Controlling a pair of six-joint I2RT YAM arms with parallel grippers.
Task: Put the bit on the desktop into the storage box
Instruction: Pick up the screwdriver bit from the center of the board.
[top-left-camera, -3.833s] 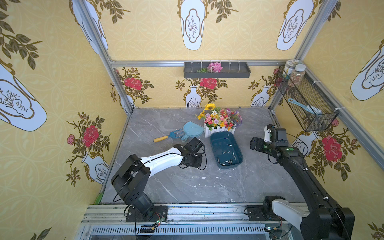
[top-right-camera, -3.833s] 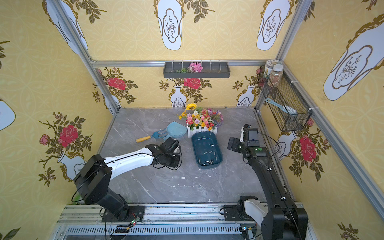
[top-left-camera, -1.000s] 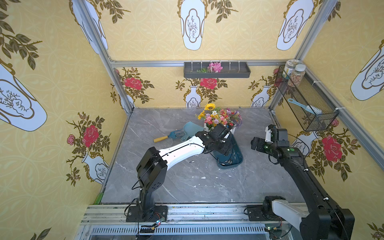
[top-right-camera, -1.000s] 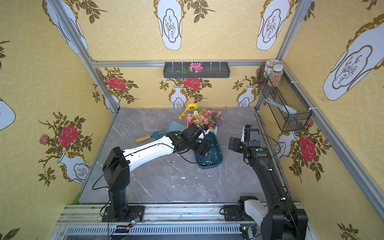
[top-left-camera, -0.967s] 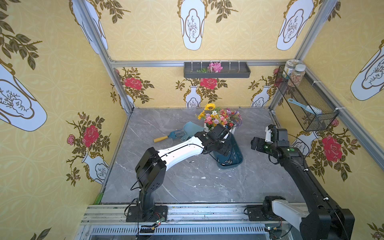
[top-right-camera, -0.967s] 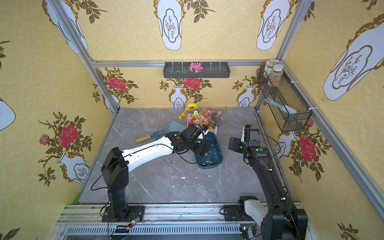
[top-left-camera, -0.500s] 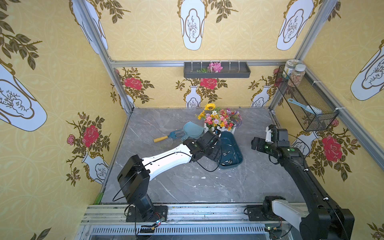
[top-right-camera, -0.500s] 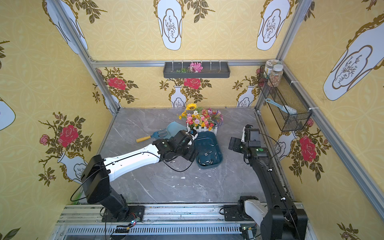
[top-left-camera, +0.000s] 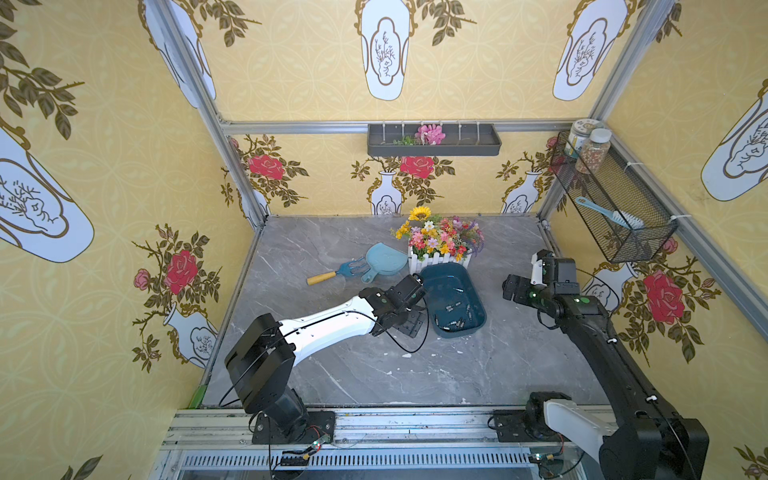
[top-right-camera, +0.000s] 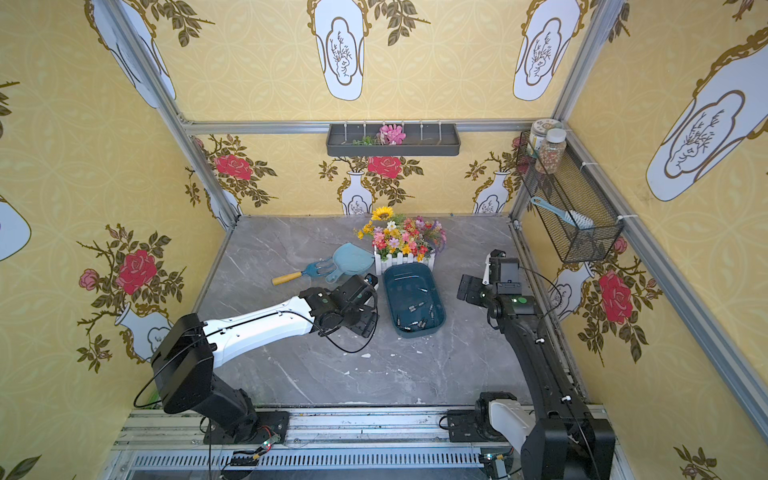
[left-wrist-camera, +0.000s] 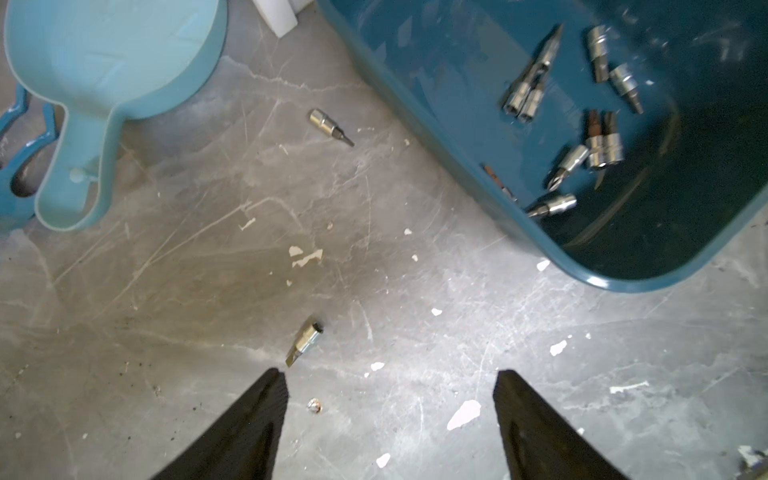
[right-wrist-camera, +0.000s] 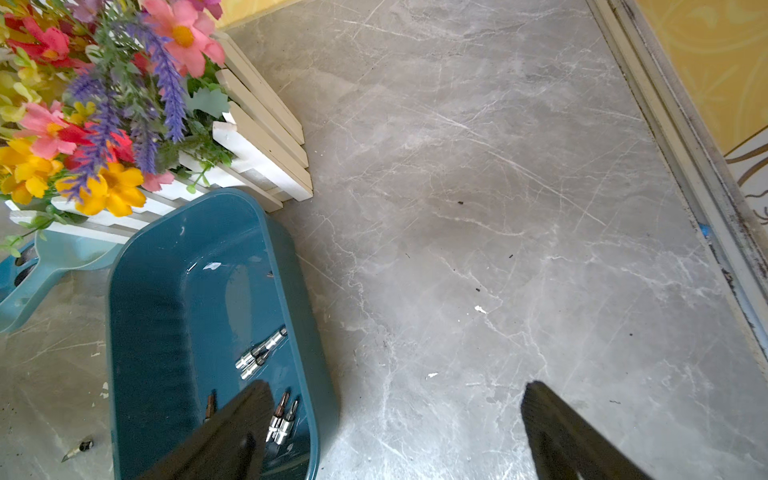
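Near bit (left-wrist-camera: 305, 338), far bit (left-wrist-camera: 330, 126): loose on desktop (left-wrist-camera: 208, 291), left of storage box (left-wrist-camera: 615, 284). Box: mid-desktop, toward back edge, w/ more bits inside. L gripper (left-wrist-camera: 390, 376), R gripper (right-wrist-camera: 395, 386): jaws apart, empty.

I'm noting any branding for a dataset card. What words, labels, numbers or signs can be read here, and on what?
No text is legible in any view.
jar label, in the wire basket: print too small to read.
bits in the storage box: no markings readable.
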